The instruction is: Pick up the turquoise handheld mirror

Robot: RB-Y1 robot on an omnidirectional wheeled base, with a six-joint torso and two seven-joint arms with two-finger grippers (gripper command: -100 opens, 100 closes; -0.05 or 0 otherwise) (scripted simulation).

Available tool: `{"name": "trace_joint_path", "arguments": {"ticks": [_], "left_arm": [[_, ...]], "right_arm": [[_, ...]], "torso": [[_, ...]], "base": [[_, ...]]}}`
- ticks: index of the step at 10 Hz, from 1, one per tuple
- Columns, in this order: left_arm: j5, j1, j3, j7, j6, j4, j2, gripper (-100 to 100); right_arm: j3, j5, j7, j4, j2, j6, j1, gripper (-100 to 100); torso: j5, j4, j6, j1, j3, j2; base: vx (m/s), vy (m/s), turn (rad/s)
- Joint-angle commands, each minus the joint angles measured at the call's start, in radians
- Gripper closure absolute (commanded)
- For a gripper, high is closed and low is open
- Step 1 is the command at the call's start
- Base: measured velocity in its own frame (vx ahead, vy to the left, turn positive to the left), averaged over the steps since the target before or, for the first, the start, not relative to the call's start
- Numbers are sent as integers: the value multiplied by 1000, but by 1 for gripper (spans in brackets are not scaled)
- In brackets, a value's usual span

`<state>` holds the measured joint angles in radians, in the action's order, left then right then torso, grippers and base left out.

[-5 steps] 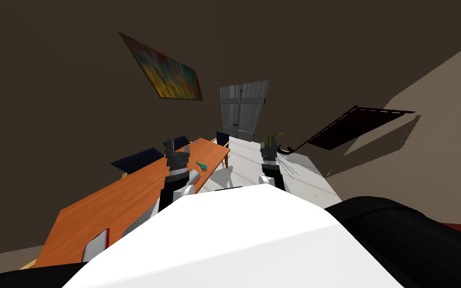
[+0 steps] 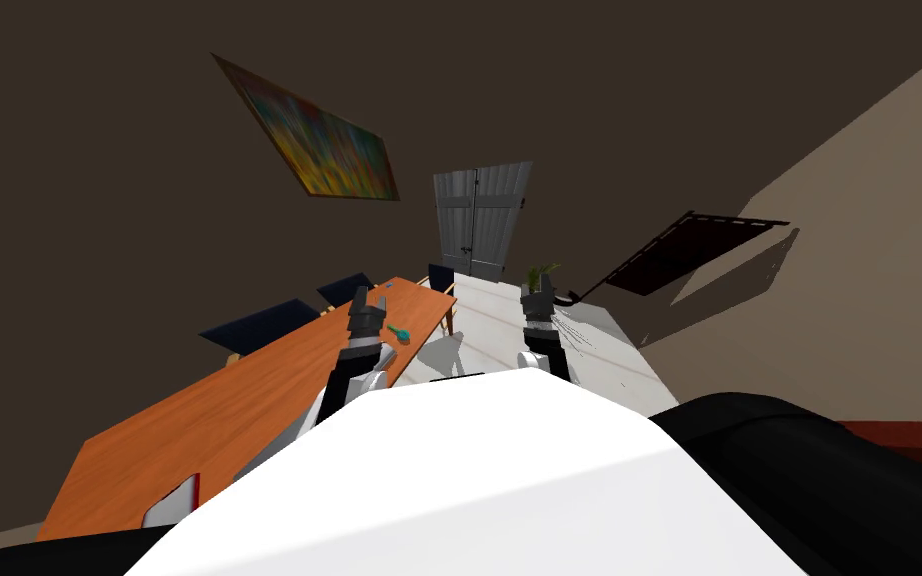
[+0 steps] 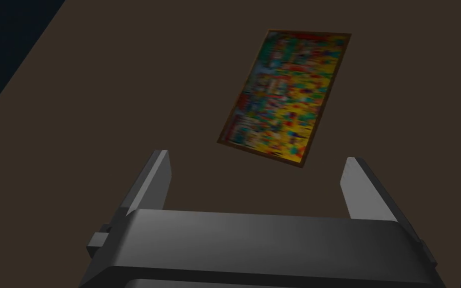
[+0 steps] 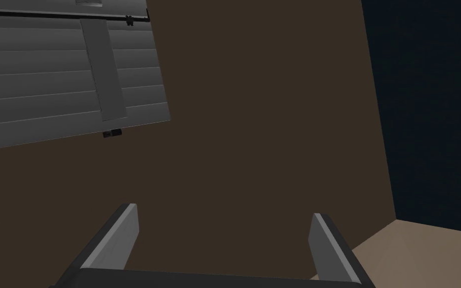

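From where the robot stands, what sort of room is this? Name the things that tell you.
Likely a dining room in a house: a long orange table with dark chairs beside it, a framed painting on the wall, a grey double door.

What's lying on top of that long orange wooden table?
A small turquoise handheld mirror lies on the orange wooden table, with a tiny blue item farther along. The open left end effector and its arm cover the strip beside the mirror, so anything there is hidden.
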<state>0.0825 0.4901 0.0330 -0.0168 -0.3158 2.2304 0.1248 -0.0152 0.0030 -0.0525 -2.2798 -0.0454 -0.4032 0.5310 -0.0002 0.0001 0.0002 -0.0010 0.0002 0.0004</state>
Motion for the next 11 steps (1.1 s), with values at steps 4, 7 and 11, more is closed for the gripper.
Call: {"name": "trace_joint_path", "arguments": {"ticks": [4, 7, 11], "left_arm": [[65, -45, -16, -50, 109, -108, 84, -100], [113, -82, -31, -88, 184, -193, 138, -100], [168, -123, -48, -135, 270, -295, 195, -100]], "right_arm": [[0, 0, 0, 0, 0, 0, 0, 0], [0, 0, 0, 0, 0, 0, 0, 0], [0, 0, 0, 0, 0, 0, 0, 0]], "torso": [[0, 0, 0, 0, 0, 0], [0, 0, 0, 1, 0, 0], [0, 0, 0, 1, 0, 0]], "base": [[-8, -15, -75], [-11, -10, -83], [-14, -3, -88]]}}
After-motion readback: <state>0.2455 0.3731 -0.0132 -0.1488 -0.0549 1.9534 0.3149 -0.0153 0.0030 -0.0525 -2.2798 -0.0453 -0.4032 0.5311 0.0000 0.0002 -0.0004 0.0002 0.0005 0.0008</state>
